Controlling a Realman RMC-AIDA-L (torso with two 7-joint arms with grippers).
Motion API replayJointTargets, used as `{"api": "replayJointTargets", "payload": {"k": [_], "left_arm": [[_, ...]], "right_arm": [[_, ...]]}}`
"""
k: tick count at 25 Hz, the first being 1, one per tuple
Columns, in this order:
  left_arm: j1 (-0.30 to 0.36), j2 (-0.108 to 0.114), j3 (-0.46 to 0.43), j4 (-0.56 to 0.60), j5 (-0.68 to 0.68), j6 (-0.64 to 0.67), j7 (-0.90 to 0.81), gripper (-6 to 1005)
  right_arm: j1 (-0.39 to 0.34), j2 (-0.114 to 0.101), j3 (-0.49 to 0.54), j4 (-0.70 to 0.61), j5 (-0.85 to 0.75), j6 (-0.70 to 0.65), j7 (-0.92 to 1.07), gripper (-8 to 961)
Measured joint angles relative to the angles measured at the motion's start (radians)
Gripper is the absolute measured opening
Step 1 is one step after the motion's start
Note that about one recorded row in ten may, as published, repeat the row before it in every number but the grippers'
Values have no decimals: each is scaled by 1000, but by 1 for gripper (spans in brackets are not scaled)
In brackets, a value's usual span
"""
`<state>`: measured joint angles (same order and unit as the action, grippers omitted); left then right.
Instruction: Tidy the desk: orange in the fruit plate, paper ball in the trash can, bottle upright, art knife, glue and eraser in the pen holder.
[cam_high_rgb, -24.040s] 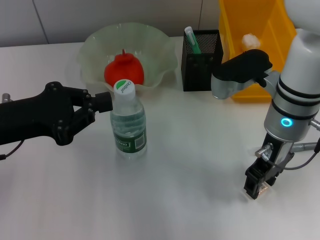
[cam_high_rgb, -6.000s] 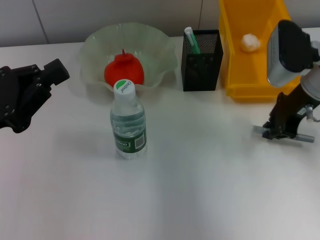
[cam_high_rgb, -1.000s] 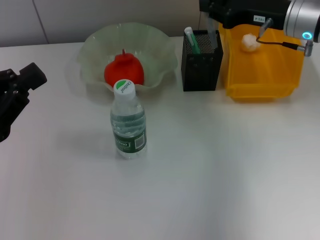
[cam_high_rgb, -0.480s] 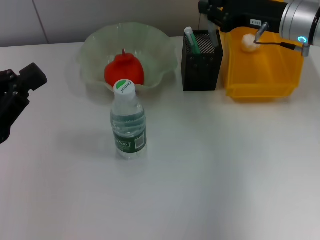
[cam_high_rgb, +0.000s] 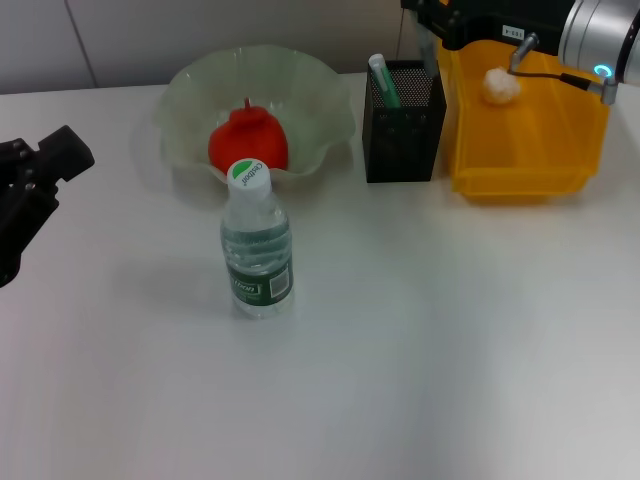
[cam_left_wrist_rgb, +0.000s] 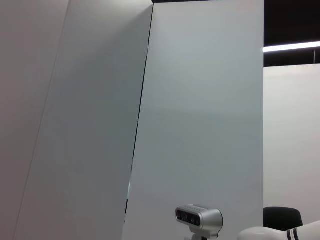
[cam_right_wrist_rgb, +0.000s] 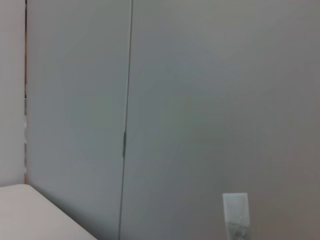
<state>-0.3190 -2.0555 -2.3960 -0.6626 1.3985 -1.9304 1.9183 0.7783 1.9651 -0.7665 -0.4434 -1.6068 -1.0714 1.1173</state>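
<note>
The pen holder (cam_high_rgb: 403, 120) stands at the back of the white bench (cam_high_rgb: 420, 360), between the fruit plate (cam_high_rgb: 195, 95) and the trash can (cam_high_rgb: 560, 150), with a green-and-white stick (cam_high_rgb: 384, 80) leaning in its near-left corner. Directly above its far rim hangs the right claw (cam_high_rgb: 428, 35), reaching in from the top edge of the head view; a pale grey strip shows at its tip over the cup, and the claw is clenched, most likely on something. The paper ball (cam_high_rgb: 500, 84) lies inside the trash can, just beside the right arm's cable. The orange (cam_high_rgb: 247, 140) sits in the fruit plate, and the bottle (cam_high_rgb: 256, 245) stands upright in front of it, cap up. The left claw (cam_high_rgb: 45, 170) is parked at the bench's left edge, well apart from everything; it is shut.
</note>
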Motion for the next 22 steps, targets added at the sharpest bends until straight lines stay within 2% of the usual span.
{"api": "replayJointTargets", "payload": {"k": [22], "left_arm": [[5,-3,-2,0,-5,1,4,19]], "right_arm": [[14,-2,52,77,11,22,-42,160]]}}
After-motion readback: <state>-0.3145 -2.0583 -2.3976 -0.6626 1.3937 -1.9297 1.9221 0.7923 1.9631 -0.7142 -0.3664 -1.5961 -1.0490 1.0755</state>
